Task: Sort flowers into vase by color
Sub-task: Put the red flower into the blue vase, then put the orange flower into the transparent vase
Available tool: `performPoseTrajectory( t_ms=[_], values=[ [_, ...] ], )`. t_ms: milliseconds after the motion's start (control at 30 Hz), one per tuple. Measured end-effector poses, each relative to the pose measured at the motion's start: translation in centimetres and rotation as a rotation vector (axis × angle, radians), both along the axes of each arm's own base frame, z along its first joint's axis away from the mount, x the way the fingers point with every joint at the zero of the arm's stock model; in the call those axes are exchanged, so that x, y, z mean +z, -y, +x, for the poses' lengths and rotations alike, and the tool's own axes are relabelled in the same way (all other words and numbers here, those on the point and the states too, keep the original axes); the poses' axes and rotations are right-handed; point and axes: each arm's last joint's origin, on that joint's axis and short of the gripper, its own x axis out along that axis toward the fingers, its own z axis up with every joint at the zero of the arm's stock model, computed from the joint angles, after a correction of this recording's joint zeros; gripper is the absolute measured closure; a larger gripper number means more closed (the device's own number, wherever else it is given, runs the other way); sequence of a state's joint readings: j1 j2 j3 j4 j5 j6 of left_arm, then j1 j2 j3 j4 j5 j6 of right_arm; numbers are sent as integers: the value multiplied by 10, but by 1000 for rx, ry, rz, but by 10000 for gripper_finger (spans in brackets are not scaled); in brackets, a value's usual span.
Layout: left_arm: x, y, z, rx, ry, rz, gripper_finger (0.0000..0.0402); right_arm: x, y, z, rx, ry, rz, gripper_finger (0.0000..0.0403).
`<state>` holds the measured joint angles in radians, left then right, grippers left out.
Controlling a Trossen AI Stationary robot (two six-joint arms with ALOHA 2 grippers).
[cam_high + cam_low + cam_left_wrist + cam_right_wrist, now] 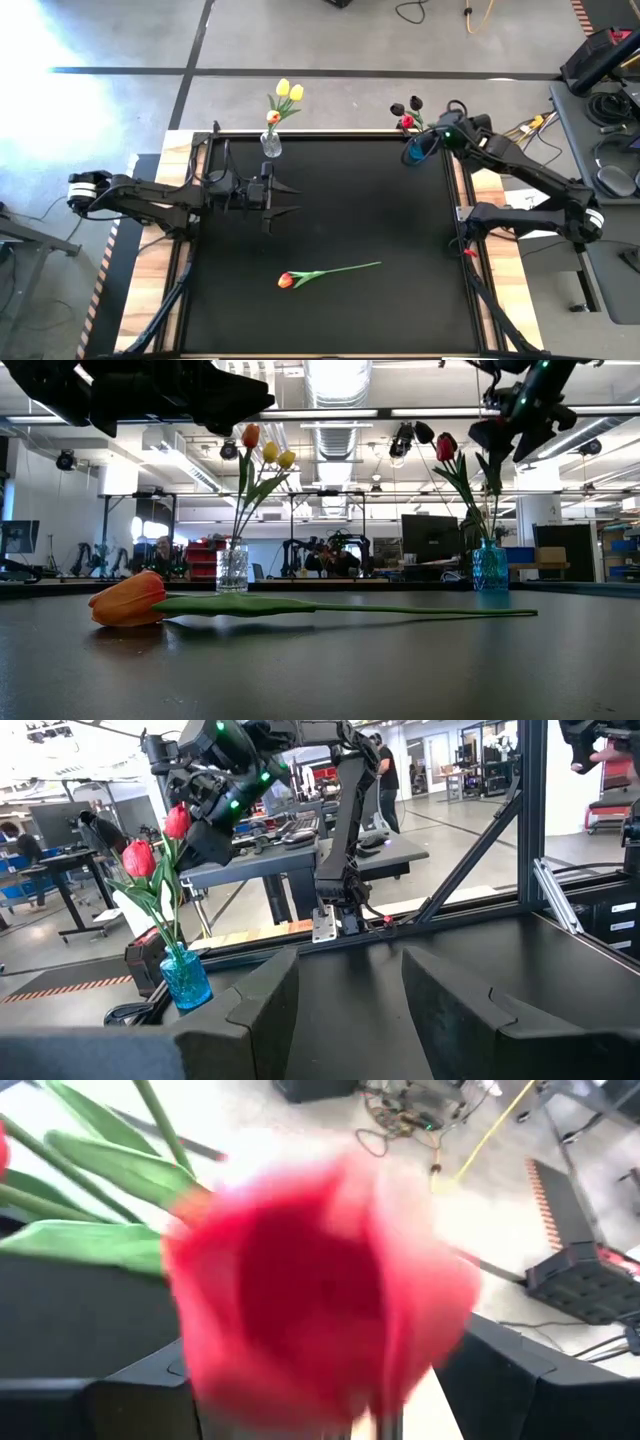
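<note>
Lying nearest you on the black mat [330, 210]: one orange tulip [287, 281], stem toward the right, untouched; fetch it next, pinching mid-stem. Left gripper [285, 198], mid-table: fingers spread, nothing between them, waiting. Clear vase [271, 146], far left edge: yellow and orange heads. Blue vase [418, 151], far right corner: red and dark heads. Right gripper [437, 131], above the blue vase: fingers spread, a red tulip [320, 1290] right before its camera. Lift straight up so you don't drag stems out.
</note>
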<state>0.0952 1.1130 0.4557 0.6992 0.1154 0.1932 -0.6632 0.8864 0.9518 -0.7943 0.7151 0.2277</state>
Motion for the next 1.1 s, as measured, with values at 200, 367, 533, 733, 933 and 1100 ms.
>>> performPoseTrajectory(
  t_ms=[200,367,533,733,933,1100],
  values=[
    [0,0,0,0,0,0,237,16,-5,-4,33,18,47,136],
    [0,0,0,0,0,0,237,25,-7,-4,80,40,74,138],
    [0,0,0,0,-1,0,237,34,-7,-5,85,65,60,136],
    [0,0,0,0,-4,0,237,52,-9,-7,63,135,33,138],
    [-1,0,0,0,-8,-1,237,72,-12,-11,72,171,-4,138],
    [-1,0,0,0,-9,-1,237,88,-19,-14,175,159,9,162]
  ],
)
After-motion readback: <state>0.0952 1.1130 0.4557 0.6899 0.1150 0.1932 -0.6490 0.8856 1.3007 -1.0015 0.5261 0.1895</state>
